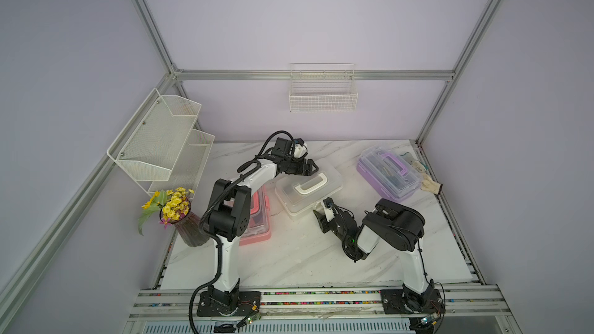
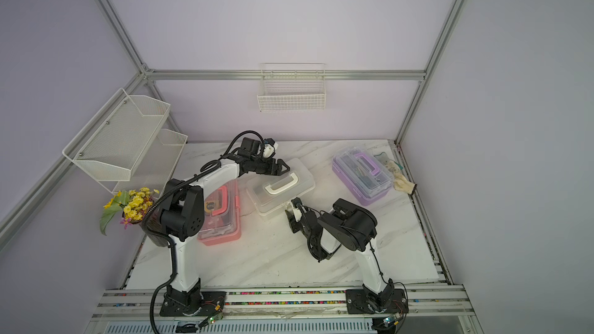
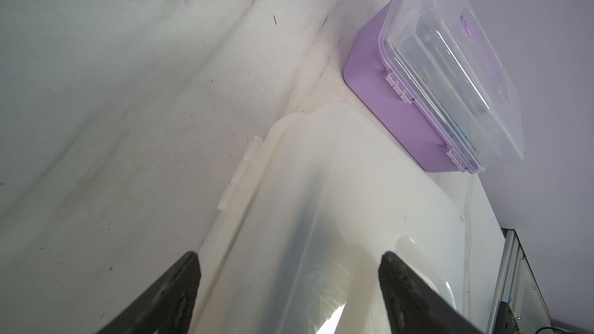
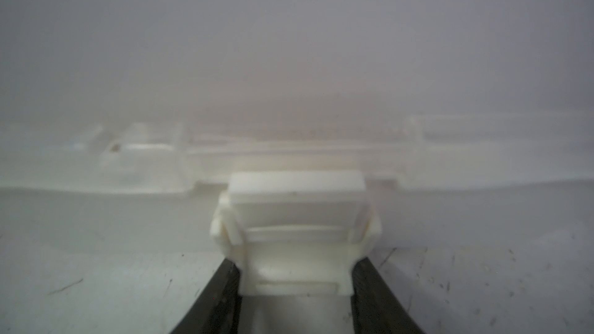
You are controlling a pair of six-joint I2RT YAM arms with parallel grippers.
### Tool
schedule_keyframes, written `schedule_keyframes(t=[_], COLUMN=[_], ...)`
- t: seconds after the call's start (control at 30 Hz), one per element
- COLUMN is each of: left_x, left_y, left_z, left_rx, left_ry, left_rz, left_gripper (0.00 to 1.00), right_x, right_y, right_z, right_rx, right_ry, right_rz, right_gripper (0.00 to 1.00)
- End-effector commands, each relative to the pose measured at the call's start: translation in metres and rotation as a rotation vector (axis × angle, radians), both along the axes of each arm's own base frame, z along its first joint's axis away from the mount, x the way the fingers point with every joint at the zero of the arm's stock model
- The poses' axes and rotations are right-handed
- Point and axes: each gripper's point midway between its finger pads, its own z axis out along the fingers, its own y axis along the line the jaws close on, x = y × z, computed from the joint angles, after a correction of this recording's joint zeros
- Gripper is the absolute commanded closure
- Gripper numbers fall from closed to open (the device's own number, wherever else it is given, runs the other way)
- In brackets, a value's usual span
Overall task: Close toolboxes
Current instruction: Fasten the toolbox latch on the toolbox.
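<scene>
Plainly, the purple toolbox (image 1: 373,173) holds colourful items (image 1: 394,178) (indistinct).

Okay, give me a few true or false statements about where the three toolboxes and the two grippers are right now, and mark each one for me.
1. The purple plastic toolbox with a clear lid stands toward the far right of the white marble tabletop. True.
2. The dark ribbed vase of yellow flowers stands beside the pink plastic toolbox. True.
3. The left gripper is over the pink toolbox. False: it is open over the white plastic toolbox in the middle.
4. The right gripper is clamped on the purple toolbox's handle. False: its jaws clasp the white latch on the white toolbox's near side.
</scene>
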Motion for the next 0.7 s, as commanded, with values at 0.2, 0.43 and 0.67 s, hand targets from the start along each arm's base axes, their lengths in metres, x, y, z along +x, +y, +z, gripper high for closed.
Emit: schedule_keyframes(t=[0.2, 0.43, 0.67], left_x=[-0.021, -0.023, -0.023], left_y=[0.002, 0.004, 0.004], left_z=[0.005, 0.004, 0.004], left_rx=[0.023, 0.025, 0.025], left_ry=[0.045, 0.049, 0.051], left_rz=[-0.003, 0.001, 0.004], left_gripper=[0.13, 0.13, 0.13], right_x=[-0.017, -0.026, -0.028], right_y=[-0.023, -0.028, -0.026], right_z=[0.022, 0.035, 0.062], right_rx=[0.003, 0.03, 0.039], right_ry=[0.02, 0.037, 0.011], right_rz=[-0.051, -0.057, -0.041], right_gripper=[0.57, 0.57, 0.57])
